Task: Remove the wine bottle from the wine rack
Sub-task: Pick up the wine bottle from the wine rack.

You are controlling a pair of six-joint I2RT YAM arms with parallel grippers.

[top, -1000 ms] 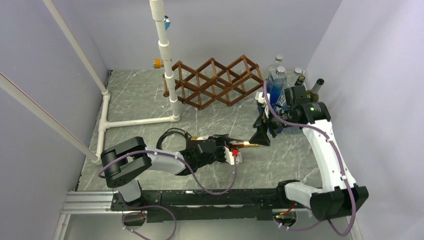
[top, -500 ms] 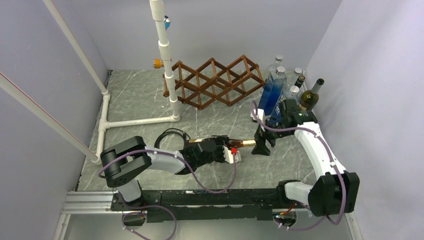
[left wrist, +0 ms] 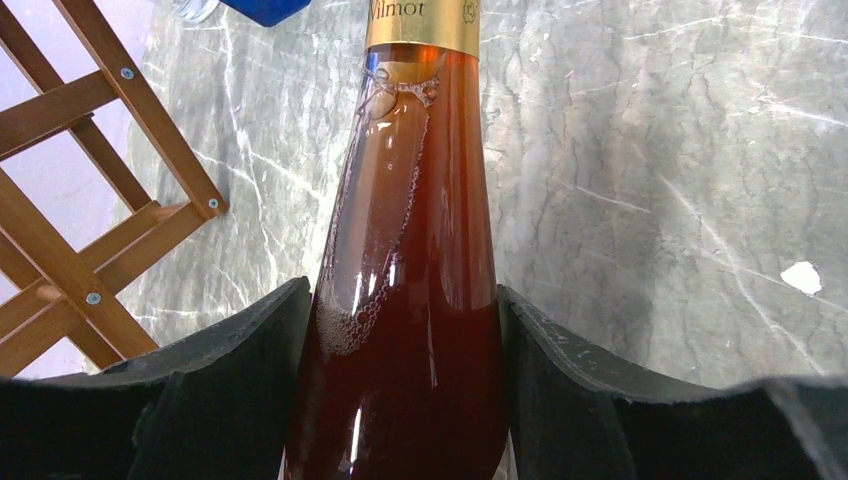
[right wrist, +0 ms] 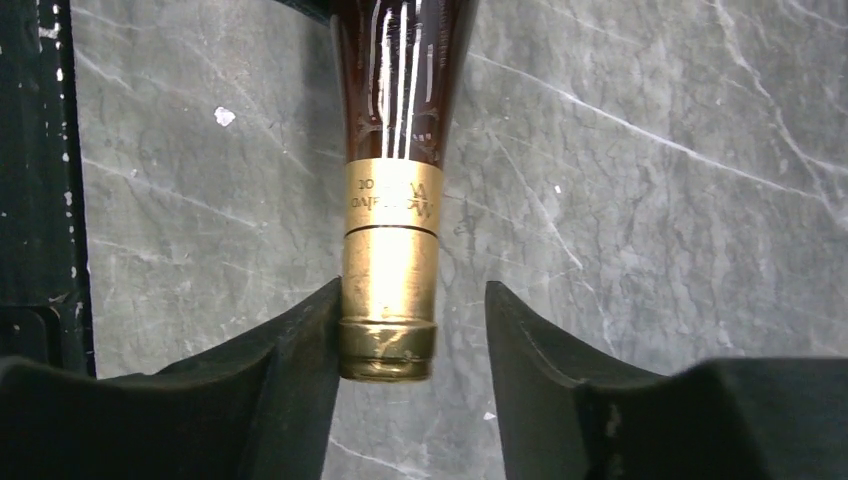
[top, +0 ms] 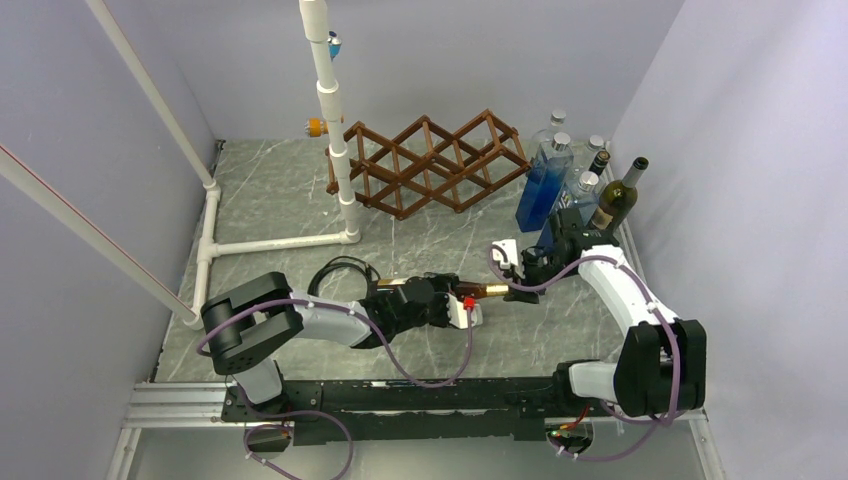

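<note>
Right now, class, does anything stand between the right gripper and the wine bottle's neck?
Nothing visible. The neck of the wine bottle lies between the open jaws of the right gripper, against one finger, a gap from the other.

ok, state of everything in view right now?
wine bottle, off the rack, held sideways
left gripper, shut on the bottle's body
right gripper, open around the foil neck, not clamped
wine rack, standing, no bottle seen in it
spare bottles, upright, far right

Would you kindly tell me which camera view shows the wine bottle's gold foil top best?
The right wrist view: the gold foil top sits centred and large, lettering visible. The left wrist view catches only its lower band; the top external view shows it as a small gold sliver.
</note>
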